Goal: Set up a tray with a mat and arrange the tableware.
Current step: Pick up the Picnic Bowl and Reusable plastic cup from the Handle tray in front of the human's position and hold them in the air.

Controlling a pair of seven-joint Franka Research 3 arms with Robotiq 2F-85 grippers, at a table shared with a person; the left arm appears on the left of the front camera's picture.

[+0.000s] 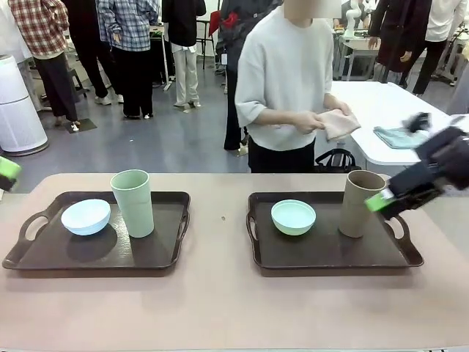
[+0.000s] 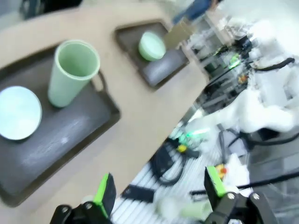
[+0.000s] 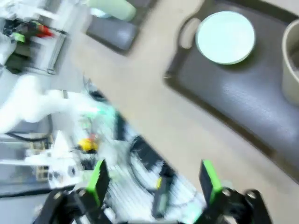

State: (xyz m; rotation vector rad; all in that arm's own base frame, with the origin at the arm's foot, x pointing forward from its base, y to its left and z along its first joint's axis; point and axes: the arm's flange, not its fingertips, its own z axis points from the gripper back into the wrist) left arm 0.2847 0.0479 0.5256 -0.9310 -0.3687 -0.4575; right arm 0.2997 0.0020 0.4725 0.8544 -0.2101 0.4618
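Observation:
Two dark trays lie on the beige table. The left tray [image 1: 44,253] holds a pale blue bowl [image 1: 86,216] and a light green tumbler [image 1: 133,203]. On the right tray [image 1: 330,253] are a mint green bowl [image 1: 293,217] and a brown tumbler [image 1: 360,203]. Across the table a person holds a folded pinkish-beige mat [image 1: 337,123] in both hands. My right gripper [image 1: 381,199] hovers blurred just right of the brown tumbler, open and empty [image 3: 154,182]. My left gripper [image 1: 7,172] sits at the far left edge, open and empty [image 2: 161,189], off the table's left end.
A white table [image 1: 381,103] behind the person carries a blue-grey cloth [image 1: 399,136]. Bare tabletop separates the two trays and runs along the near edge. Several people stand in the background. In the left wrist view the other arm's white base [image 2: 261,112] stands beside the table.

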